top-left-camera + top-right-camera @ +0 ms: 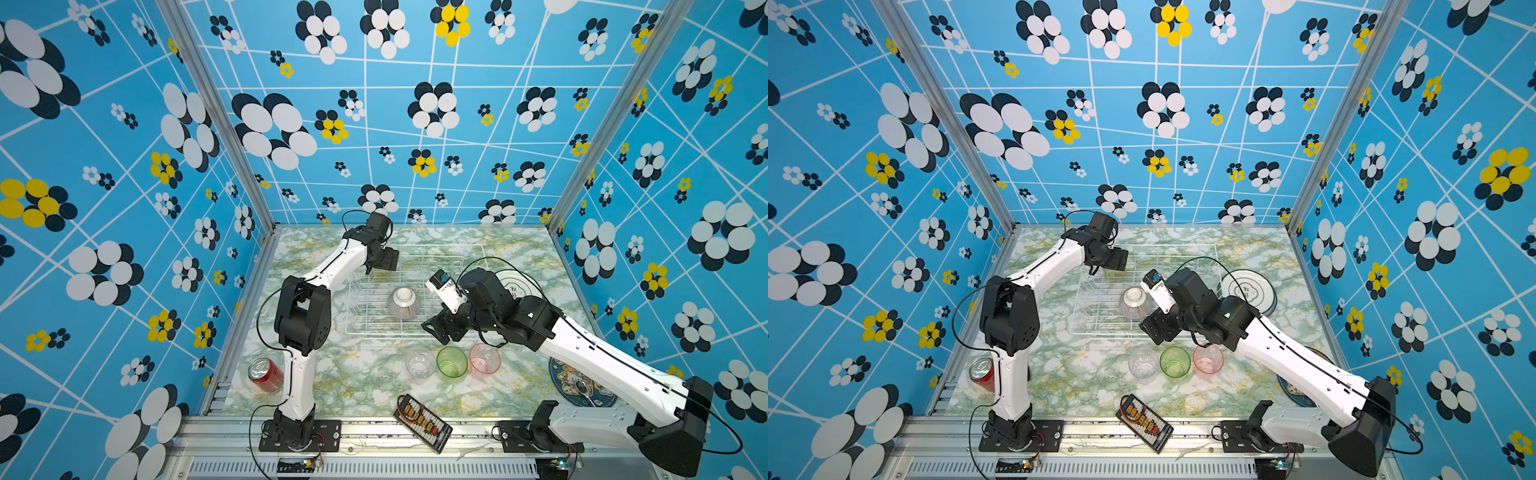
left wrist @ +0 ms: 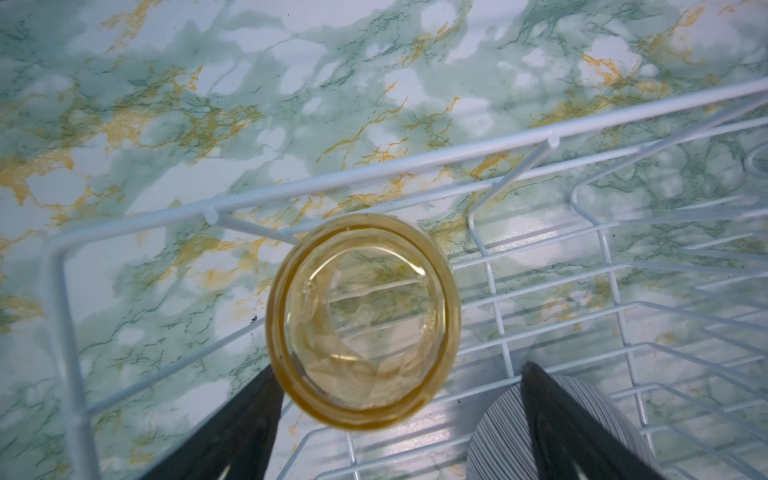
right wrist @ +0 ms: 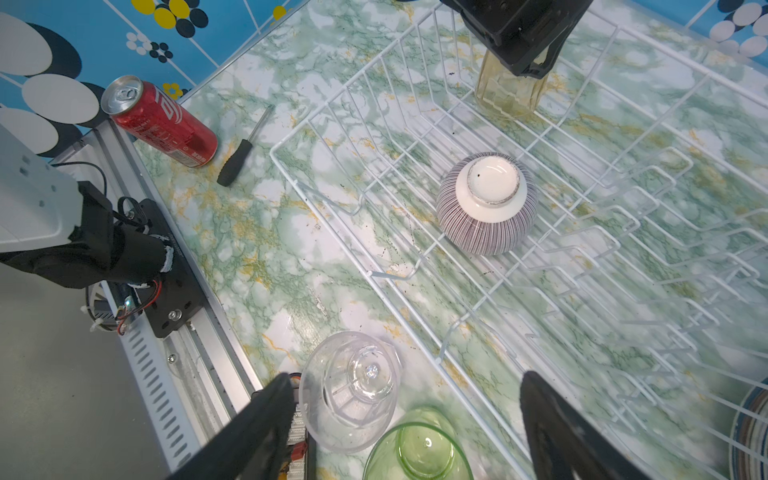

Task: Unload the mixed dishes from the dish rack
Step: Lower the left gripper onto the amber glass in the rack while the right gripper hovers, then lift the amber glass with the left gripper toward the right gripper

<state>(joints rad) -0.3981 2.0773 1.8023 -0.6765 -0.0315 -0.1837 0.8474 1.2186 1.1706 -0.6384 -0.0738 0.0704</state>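
While the left tool hangs over the far left corner of the dish rack, its two fingers stand wide apart on either side of the yellow tumbler. One finger is just beside the tumbler's rim and the other is well apart from it, so nothing is gripped. The tumbler stands on the wire floor of the rack, close to the corner wires.

Near the middle of the rack sits the striped bowl, upside down with its white foot facing up. The plate slots on the right side of the rack hold nothing.

Wide open too, the right tool holds nothing and hovers at the near edge of the rack, above the gap between the bowl and the tumblers on the desk. Those three stand in a row just near of the rack: clear, green and pink, close together.

A white plate lies flat on the desk just right of the rack, partly hidden behind the right arm.

On the near left of the desk a red can stands beside the left arm, with a screwdriver lying next to it in the right wrist view. A round blue mat lies near right, under the right arm.
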